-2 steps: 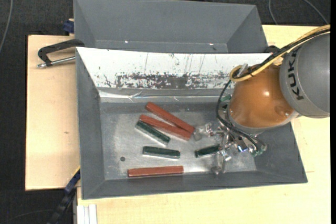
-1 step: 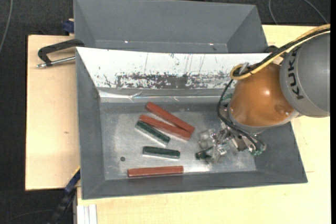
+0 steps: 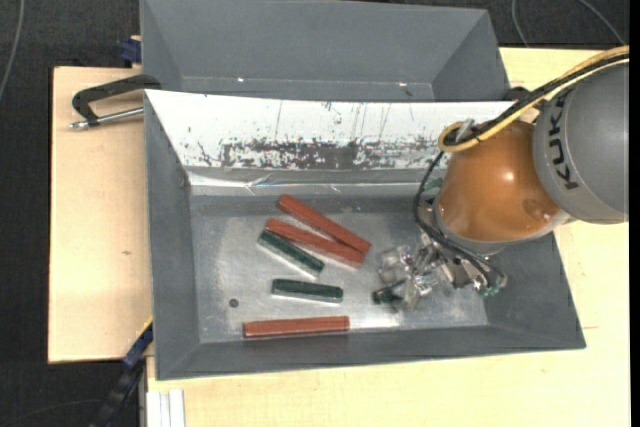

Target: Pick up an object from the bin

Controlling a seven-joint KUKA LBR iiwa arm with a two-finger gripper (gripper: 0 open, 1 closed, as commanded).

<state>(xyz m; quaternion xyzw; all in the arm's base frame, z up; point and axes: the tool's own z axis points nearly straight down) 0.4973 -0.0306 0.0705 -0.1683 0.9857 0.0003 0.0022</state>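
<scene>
My gripper (image 3: 408, 281) is low over the bin floor at the right, under the orange wrist cover. A small dark green piece (image 3: 385, 295) lies right at its tip; whether it sits between the fingers I cannot make out. Left of the gripper lie two red bars side by side, the upper one (image 3: 324, 224) and the lower one (image 3: 314, 242), both slanting down to the right. A dark green bar (image 3: 291, 252) lies against the lower red bar.
Another dark green bar (image 3: 307, 291) lies flat in the middle of the floor. A long red bar (image 3: 296, 326) rests along the front wall. The arm and its orange cover hang over the bin's right side.
</scene>
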